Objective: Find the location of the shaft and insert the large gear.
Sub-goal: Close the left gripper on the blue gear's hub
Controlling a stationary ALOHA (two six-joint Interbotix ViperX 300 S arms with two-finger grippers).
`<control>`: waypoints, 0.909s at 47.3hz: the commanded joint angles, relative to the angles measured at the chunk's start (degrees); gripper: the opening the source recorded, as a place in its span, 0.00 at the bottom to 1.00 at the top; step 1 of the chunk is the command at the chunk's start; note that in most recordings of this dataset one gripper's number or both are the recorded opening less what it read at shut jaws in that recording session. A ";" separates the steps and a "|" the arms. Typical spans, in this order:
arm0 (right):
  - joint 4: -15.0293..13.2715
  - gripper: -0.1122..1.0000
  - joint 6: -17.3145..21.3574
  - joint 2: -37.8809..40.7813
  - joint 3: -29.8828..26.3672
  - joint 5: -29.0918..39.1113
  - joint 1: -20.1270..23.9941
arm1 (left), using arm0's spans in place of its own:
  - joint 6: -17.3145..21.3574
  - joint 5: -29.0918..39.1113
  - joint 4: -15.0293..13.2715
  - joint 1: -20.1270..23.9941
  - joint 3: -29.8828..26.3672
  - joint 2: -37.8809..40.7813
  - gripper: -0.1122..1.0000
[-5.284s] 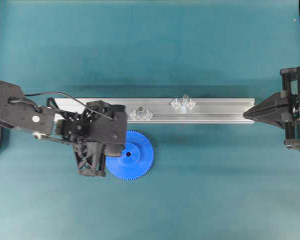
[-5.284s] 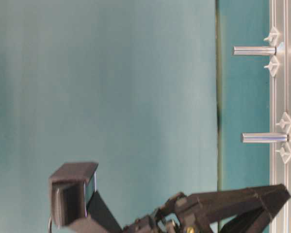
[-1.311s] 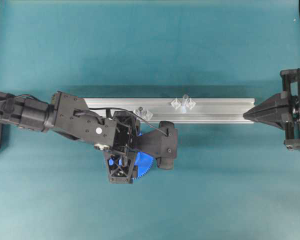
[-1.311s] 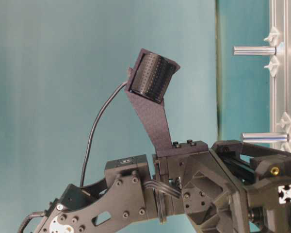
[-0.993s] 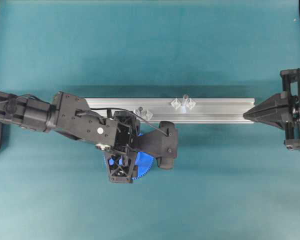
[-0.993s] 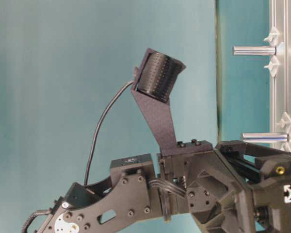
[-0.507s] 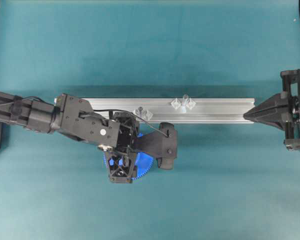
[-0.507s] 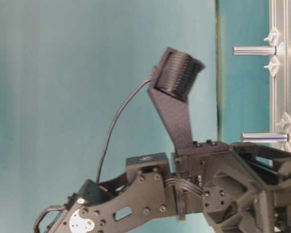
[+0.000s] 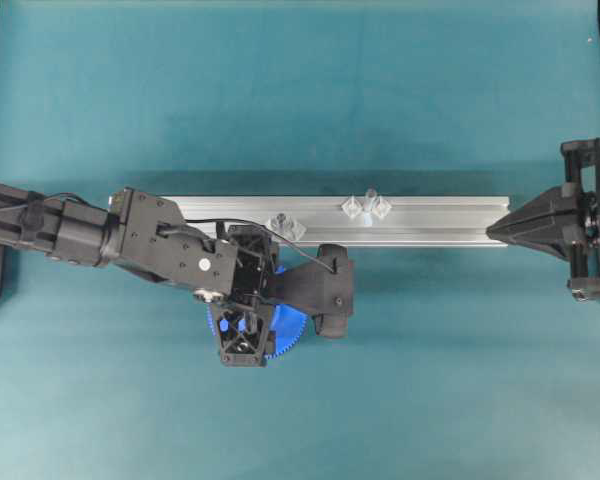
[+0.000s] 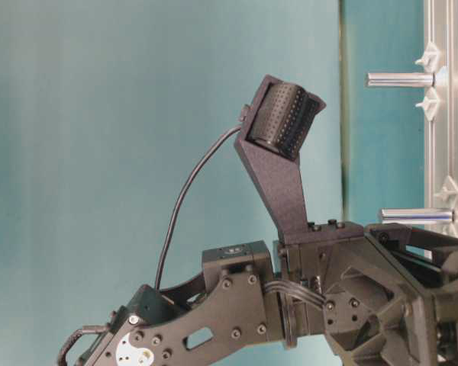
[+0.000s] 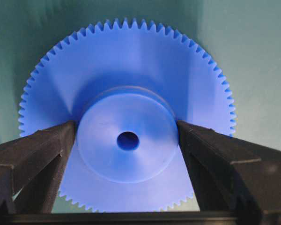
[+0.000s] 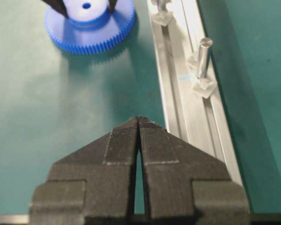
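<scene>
Left gripper (image 11: 126, 140): I see its two black fingers (image 11: 37, 154) spread wide, one on each side of the raised hub of the large gear (image 11: 131, 84). The inner edges sit right at the hub wall; I cannot tell if they press it.

Right gripper (image 12: 138, 123): I see its jaws brought together, tips meeting, holding nothing. It rests at the right end of the aluminium rail (image 9: 440, 215), pointing along it.

Large gear: one, bright blue, lying flat on the teal table (image 9: 430, 380) just in front of the rail, mostly hidden beneath my left wrist in the overhead view (image 9: 288, 330).

Shaft (image 9: 370, 197): one upright silvery pin on the rail, with two clear faceted mounts flanking it, right of the gear and well apart from it.

Second post (image 9: 280, 220): one more pin with two clear mounts, further left on the rail, nearer the gear.

Counts: two arms, two pins, four mounts, one rail, one gear.

Edges and room: I have open table on every side of the rail; black frame posts stand at the left and right edges of the overhead view.

Writing: I can read none.
</scene>
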 commanded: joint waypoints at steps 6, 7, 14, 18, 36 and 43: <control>0.09 0.11 0.62 0.18 -0.62 -0.35 -0.09 | -0.26 -0.53 0.18 0.00 0.09 -0.53 0.91; 0.09 0.11 0.62 0.18 -0.62 -0.44 -0.09 | -0.26 -0.53 0.09 0.00 0.09 -0.53 0.91; 0.09 0.11 0.62 0.18 -0.53 -0.26 -0.09 | -0.44 -0.44 0.09 0.00 0.09 -0.26 0.91; 0.09 0.11 0.62 0.09 -0.44 -0.26 0.00 | -0.44 -0.18 0.18 0.00 0.09 -0.09 0.88; 0.09 0.11 0.70 0.09 -0.35 -0.09 -0.09 | -0.26 -0.09 0.09 0.00 0.09 -0.09 0.74; 0.09 0.11 0.70 -0.35 -0.26 -0.09 -0.09 | -0.18 -0.09 0.09 -0.09 0.00 -0.18 0.74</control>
